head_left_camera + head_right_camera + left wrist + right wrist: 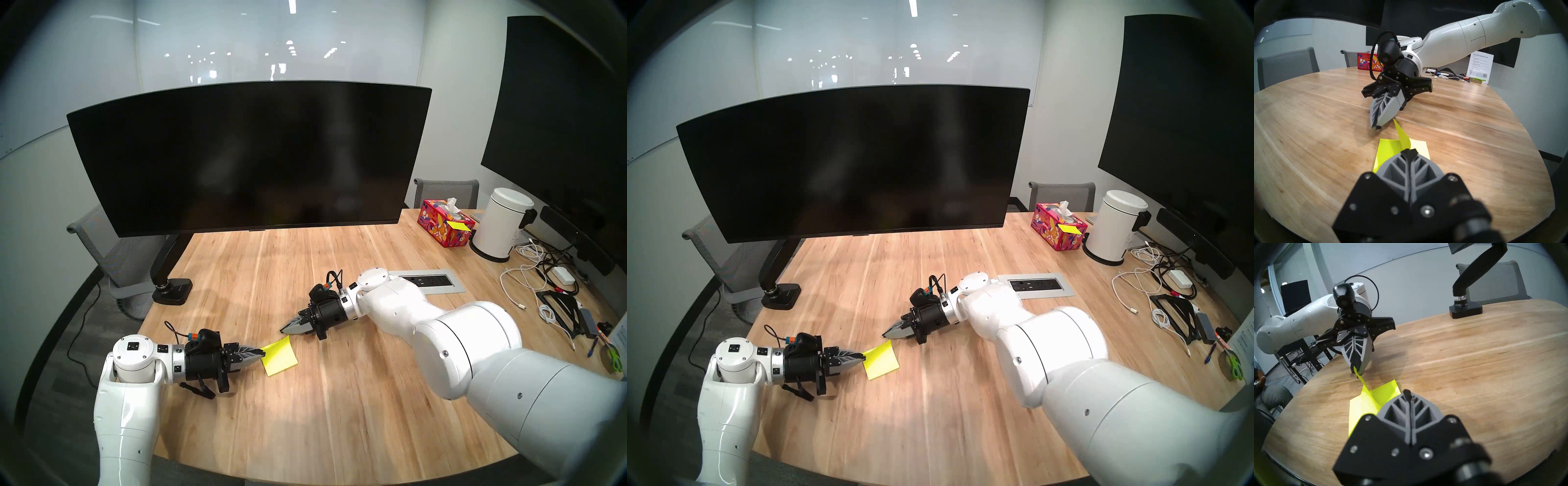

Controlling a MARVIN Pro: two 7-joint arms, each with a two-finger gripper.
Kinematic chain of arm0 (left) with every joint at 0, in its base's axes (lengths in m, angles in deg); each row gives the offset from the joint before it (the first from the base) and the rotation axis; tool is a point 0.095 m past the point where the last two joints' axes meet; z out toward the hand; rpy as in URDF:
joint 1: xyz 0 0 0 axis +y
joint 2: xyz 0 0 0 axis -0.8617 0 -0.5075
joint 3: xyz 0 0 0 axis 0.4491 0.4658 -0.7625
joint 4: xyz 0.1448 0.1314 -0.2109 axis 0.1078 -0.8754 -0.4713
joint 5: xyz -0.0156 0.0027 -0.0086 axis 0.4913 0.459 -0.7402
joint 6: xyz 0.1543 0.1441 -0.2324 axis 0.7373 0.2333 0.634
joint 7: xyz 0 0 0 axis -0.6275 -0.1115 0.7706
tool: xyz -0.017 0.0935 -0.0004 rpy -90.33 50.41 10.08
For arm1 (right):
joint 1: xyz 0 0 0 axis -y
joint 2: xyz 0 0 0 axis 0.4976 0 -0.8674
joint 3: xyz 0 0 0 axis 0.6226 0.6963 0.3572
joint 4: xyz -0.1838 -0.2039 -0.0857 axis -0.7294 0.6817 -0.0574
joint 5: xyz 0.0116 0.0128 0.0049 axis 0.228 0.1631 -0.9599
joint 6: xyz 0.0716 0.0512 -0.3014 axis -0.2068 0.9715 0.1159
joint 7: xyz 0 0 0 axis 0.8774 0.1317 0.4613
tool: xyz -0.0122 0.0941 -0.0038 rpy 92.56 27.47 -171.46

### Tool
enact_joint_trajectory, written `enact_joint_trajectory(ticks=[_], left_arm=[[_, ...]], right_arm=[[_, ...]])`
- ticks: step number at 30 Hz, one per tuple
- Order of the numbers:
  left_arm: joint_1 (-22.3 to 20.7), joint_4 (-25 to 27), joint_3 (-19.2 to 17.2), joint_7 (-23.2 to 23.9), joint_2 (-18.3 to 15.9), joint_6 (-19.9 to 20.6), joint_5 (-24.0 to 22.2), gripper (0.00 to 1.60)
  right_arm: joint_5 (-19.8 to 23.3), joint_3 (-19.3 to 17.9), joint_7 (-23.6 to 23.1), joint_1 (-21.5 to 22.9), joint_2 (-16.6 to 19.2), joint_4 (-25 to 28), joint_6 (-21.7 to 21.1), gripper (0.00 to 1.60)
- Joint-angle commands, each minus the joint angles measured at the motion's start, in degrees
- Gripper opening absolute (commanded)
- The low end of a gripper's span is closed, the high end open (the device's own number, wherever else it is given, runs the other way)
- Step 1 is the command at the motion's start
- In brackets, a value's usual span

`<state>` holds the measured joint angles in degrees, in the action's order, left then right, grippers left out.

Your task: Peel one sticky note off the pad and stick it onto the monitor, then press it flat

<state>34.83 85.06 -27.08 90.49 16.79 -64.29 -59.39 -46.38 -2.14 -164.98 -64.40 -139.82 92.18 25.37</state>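
The left gripper (261,353) has its fingers closed on one corner of the sticky note (277,351), lifted at about 9 o'clock of the pad (283,365). The right gripper (284,328), fingers closed together, rests near the pad's 12 o'clock on the table (339,390). The peel is only started; the monitor (251,163) carries no note, so sticking and pressing remain.
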Motion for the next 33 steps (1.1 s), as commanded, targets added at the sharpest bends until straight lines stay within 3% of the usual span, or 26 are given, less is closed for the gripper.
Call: enact_joint_trajectory(ticks=[1, 17, 33], left_arm=[[-2.2, 0.0, 0.5, 0.0, -0.3, -0.5, -1.7, 0.00], [-2.0, -0.4, 1.5, 0.0, -0.8, -1.7, -3.5, 0.00], [-1.4, -0.3, 1.9, 0.0, -1.2, -2.2, -4.1, 0.00]], right_arm=[[0.2, -0.1, 0.0, 1.2, -0.5, 0.3, -0.1, 0.00], [0.7, 0.2, 0.0, 1.6, -0.5, -1.1, 0.7, 0.00], [1.5, 3.8, 0.0, 1.5, -0.9, -1.5, -0.4, 0.00]])
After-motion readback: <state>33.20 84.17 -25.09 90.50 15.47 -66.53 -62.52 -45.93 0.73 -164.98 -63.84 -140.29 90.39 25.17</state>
